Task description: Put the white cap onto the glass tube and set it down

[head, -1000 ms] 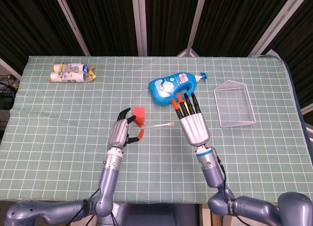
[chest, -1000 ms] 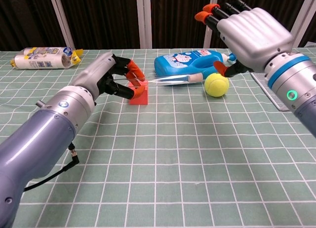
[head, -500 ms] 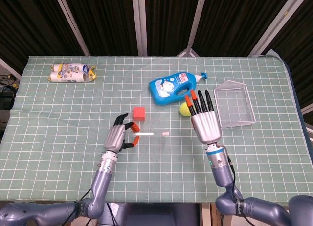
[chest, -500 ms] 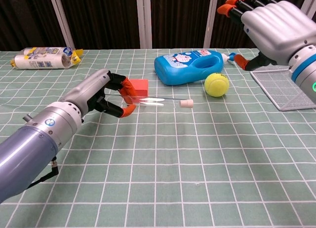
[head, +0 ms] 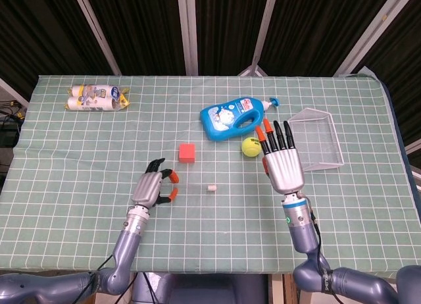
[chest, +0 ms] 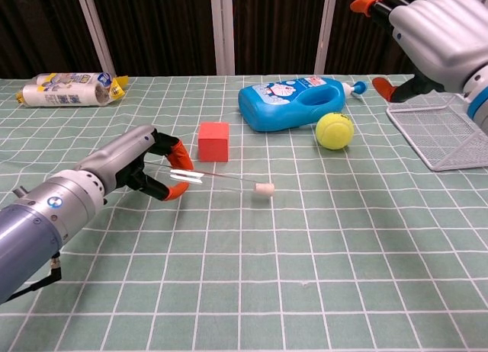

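Observation:
My left hand [head: 152, 187] [chest: 142, 167] pinches one end of the thin glass tube [chest: 221, 182] low over the green mat. The tube runs to the right from the fingers, and the white cap [head: 211, 187] [chest: 264, 191] sits on its far end, close to the mat. Whether the cap touches the mat I cannot tell. In the head view the tube itself is barely visible. My right hand [head: 281, 164] [chest: 435, 28] is raised well to the right of the cap, fingers spread, with nothing in it.
A red cube [head: 187, 152] [chest: 213, 142] stands just beyond the tube. Farther back lie a blue bottle [head: 233, 118] [chest: 293, 102] and a tennis ball [head: 250, 147] [chest: 334, 130]. A wire basket [head: 322, 156] [chest: 442, 135] is at the right, a wrapped packet [head: 99, 97] [chest: 69, 89] at the far left.
My left hand drew the capped tube back toward me and lower, away from the red cube. My right hand left the cap end and moved off up and to the right.

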Available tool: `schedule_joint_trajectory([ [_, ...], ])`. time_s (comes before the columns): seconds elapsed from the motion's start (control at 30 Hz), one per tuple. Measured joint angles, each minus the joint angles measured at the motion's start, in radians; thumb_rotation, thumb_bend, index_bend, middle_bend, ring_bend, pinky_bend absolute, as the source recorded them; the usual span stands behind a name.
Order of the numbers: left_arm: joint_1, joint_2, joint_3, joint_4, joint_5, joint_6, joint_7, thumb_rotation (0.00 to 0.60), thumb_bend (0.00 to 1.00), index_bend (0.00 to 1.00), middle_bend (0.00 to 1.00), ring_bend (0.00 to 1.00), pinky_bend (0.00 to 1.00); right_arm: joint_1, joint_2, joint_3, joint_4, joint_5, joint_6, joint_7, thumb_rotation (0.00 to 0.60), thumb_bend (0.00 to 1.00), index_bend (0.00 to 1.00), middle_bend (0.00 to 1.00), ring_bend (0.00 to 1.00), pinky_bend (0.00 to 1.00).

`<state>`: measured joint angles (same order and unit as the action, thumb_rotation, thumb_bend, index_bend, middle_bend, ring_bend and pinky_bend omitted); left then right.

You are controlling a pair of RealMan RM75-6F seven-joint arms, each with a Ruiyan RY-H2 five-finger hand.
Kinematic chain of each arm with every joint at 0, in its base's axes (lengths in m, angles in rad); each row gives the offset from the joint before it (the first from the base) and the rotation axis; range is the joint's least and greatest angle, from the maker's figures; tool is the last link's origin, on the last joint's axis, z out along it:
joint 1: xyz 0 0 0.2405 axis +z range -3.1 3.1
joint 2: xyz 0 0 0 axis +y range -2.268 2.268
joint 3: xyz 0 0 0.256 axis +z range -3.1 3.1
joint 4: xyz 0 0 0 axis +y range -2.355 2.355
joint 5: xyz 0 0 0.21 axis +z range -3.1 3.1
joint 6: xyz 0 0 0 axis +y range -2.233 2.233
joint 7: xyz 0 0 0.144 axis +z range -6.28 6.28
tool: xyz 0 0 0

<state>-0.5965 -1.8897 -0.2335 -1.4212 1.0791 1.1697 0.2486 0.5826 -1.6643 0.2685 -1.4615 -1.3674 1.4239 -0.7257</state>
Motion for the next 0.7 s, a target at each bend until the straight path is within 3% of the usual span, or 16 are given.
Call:
schedule_joint_trajectory([
  [0.5, 0.043, 0.102, 0.028, -0.154, -0.083, 0.014, 0.13, 0.6, 0.45, 0.4, 0.32, 0.06, 0.0, -0.039, 0.04, -0.016, -0.086, 0.005, 0.027, -0.011, 0.6, 0.44, 0.06, 0.02, 0.0, 0.0],
  [0.6, 0.055, 0.124, 0.029, -0.191, -0.079, 0.032, 0.129, 0.6, 0.39, 0.38, 0.28, 0.05, 0.0, -0.05, 0.052, -0.021, -0.109, 0.002, 0.035, -0.009, 0.6, 0.44, 0.06, 0.02, 0.0, 0.0],
  [0.7, 0.069, 0.154, 0.03, -0.232, -0.053, 0.057, 0.119, 0.6, 0.27, 0.32, 0.21, 0.03, 0.0, -0.066, 0.071, -0.026, -0.143, 0.001, 0.047, 0.0, 0.6, 0.44, 0.06, 0.02, 0.0, 0.0],
])
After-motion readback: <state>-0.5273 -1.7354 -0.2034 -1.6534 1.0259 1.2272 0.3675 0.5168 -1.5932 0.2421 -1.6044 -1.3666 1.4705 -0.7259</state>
